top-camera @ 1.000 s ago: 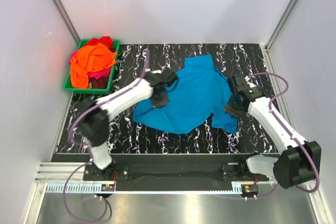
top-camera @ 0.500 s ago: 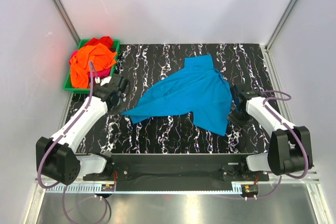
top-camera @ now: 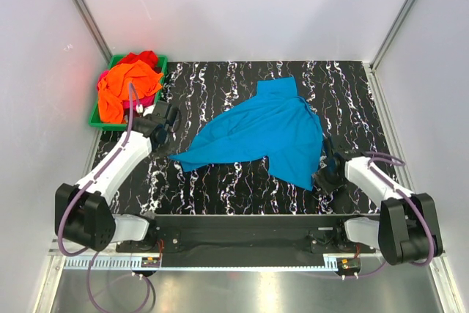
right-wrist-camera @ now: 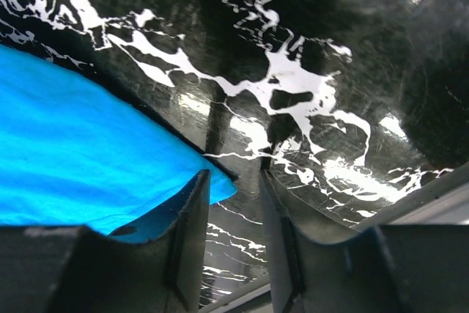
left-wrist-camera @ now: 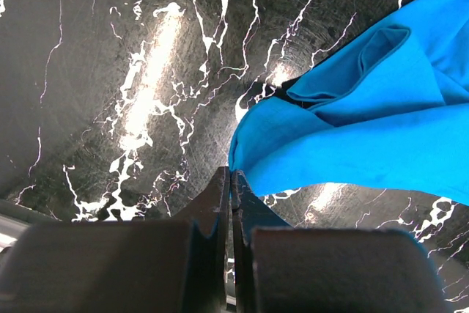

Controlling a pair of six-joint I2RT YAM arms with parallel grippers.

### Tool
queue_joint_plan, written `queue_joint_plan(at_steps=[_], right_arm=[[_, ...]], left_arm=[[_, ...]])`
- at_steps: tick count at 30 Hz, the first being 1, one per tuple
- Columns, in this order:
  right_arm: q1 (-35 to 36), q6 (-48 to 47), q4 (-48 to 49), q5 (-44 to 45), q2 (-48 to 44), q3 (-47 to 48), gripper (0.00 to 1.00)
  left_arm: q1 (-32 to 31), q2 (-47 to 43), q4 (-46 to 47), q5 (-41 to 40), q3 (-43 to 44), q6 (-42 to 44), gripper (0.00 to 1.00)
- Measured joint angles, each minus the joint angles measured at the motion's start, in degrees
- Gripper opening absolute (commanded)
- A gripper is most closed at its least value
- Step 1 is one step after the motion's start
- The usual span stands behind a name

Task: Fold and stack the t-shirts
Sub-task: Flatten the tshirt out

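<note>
Hanging low by the front edge of the black, white-veined counter [top-camera: 220, 187], the right end effector [right-wrist-camera: 233, 178] has its fingers parted, and bare counter shows in the gap. The near right corner of the turquoise t-shirt [top-camera: 271, 133] lies under one finger, with its tip just reaching the gap, and nothing is clamped.

The shirt itself lies unfolded and rumpled across the middle and right of the counter. It is broad at the right and tapers to a point at its near left.

A little farther back on the left, the left end effector [left-wrist-camera: 231, 174] has its jaws pressed together on that pointed corner, and the wrist view shows the blue edge running straight into the fingertips.

At the far left corner of the counter sits a green bin [top-camera: 95, 119]. It holds a heap of cloth: an orange t-shirt [top-camera: 117, 93] on top, a red one [top-camera: 143, 58] behind it, and a magenta one [top-camera: 149, 99] showing at the side.
</note>
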Motion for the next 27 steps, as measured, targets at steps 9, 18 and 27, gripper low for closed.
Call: queue_joint_plan(at_steps=[9, 18, 27], right_arm=[[0.74, 5.51, 2.16, 0.0, 0.2, -0.63, 0.42], [4.74, 10.4, 4.02, -1.33, 2.91, 0.04, 0.06], [2.1, -1.84, -11.23, 17.97, 0.5, 31.45, 0.0]], left_arm=[[0.0, 1.68, 0.79, 1.22, 0.85, 0.66, 0.0], [0.0, 2.27, 1.07, 1.4, 1.97, 0.79, 0.0], [0.48, 3.02, -2.51, -0.28, 15.34, -0.02, 0.0]])
